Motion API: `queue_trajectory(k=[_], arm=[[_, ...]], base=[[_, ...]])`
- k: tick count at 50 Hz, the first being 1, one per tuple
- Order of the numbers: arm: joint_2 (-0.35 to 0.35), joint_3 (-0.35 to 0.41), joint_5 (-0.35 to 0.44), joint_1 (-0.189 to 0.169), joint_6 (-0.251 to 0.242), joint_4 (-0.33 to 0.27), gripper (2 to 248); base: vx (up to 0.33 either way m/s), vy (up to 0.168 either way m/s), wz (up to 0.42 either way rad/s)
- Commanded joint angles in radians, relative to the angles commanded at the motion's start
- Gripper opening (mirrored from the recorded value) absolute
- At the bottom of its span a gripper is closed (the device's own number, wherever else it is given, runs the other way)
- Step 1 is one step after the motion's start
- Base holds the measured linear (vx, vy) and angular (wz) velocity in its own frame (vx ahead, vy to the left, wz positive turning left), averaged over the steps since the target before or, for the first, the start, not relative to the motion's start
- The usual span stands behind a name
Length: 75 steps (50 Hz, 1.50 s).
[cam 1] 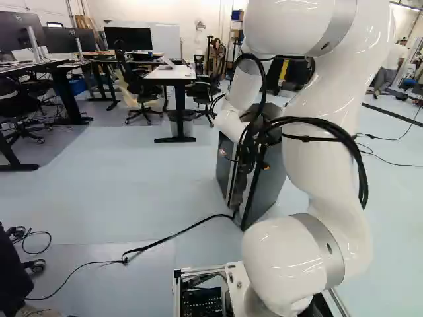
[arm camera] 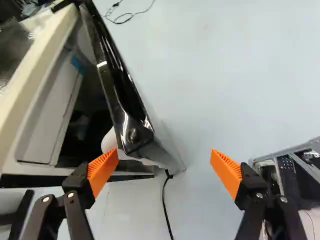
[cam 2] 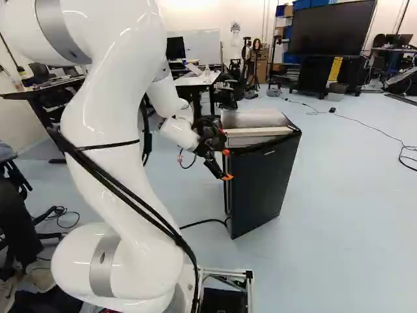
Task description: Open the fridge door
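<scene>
You have the fingers (cam 2: 227, 164) spread wide, holding nothing, one close by the free corner of the fridge door (arm camera: 117, 92), ajar, fridge interior (arm camera: 55, 117) showing.

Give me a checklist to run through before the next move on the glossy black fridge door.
1. Door ajar: ok. The glossy black door stands away from the cream-rimmed fridge cabinet, and the inside shows.
2. Jaws open: ok. They stand wide apart.
3. One ribbed orange pad at the door's inner side, ready to push: cannot tell. It is near the upper corner, but contact is unclear.
4. Thin black cable out of the door's swing: cannot tell. It runs over the floor from the fridge's foot.
5. Door fully open: not ok, only partway.
</scene>
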Motion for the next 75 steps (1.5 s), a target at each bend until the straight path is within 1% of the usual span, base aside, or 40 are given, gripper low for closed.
queue_trajectory(k=[6,9,20,28,50,63,75], arm=[[0.016,0.024,-0.01,-0.011,0.0,0.061,247],[0.024,0.035,-0.012,-0.017,0.0,0.081,247],[0.035,0.052,-0.01,-0.025,0.0,0.101,247],[0.036,0.053,0.015,-0.025,0.0,0.103,247],[0.034,0.051,0.122,-0.03,0.0,0.096,247],[0.025,0.036,0.168,-0.057,0.0,0.066,247],[0.011,0.015,0.18,-0.092,0.0,0.033,247]], base=[[0.0,0.0,0.0],[0.0,0.0,0.0],[0.0,0.0,0.0],[0.0,0.0,0.0],[0.0,0.0,0.0],[0.0,0.0,0.0],[0.0,0.0,0.0]])
